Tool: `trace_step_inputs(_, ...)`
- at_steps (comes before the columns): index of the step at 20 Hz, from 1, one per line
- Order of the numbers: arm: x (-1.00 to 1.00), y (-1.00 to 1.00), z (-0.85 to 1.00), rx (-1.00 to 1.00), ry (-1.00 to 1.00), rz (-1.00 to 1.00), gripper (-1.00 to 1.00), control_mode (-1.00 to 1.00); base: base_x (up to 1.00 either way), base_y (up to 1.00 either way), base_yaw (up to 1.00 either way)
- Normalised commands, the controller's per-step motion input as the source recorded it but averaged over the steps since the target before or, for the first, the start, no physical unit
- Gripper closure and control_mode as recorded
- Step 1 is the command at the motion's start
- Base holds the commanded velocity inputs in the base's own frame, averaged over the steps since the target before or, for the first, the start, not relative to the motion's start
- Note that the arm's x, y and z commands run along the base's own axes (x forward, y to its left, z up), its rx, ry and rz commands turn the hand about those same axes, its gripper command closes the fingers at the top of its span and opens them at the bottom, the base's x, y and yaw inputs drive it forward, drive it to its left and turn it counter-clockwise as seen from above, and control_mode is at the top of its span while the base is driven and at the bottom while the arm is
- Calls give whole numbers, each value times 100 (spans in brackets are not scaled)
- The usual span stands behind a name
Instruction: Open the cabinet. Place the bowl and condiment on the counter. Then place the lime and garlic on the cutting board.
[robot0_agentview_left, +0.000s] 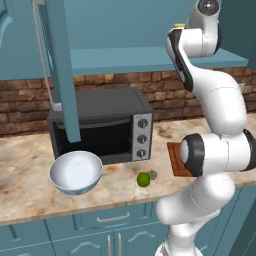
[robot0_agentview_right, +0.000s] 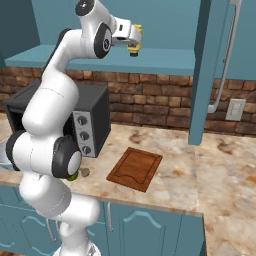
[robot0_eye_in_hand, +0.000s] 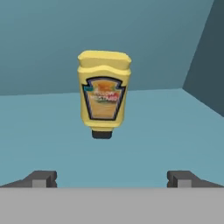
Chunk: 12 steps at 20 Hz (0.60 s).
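Up in the cabinet, the gripper (robot0_eye_in_hand: 112, 178) gapes wide before the condiment (robot0_eye_in_hand: 104, 92), garlic (robot0_agentview_left: 153, 174) half-hidden behind lime (robot0_agentview_left: 143, 179)

arm hides part of the cutting board (robot0_agentview_left: 176, 161); garlic (robot0_agentview_left: 152, 174) too small to make out.

Some legible text found. The yellow plastic condiment bottle (robot0_eye_in_hand: 104, 93) with its dark cap carries a keystone-shaped, black-bordered front label with blurred orange, red and green print; the word "MUSTARD" can be made out on it. The black toaster oven's grey knob panel (robot0_agentview_left: 141, 137) shows no readable markings
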Motion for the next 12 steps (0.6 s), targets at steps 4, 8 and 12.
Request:
trace_step_inputs(4, 31, 0, 0, 2, 0, -9, -100, -100, 0, 0, 0)
trace_step_inputs(8, 37, 0, 0, 3, 0, -5, -100, -100, 0, 0, 0)
trace_step_inputs(12, 42, 0, 0, 0, -1, -1, -100, -100, 0, 0, 0)
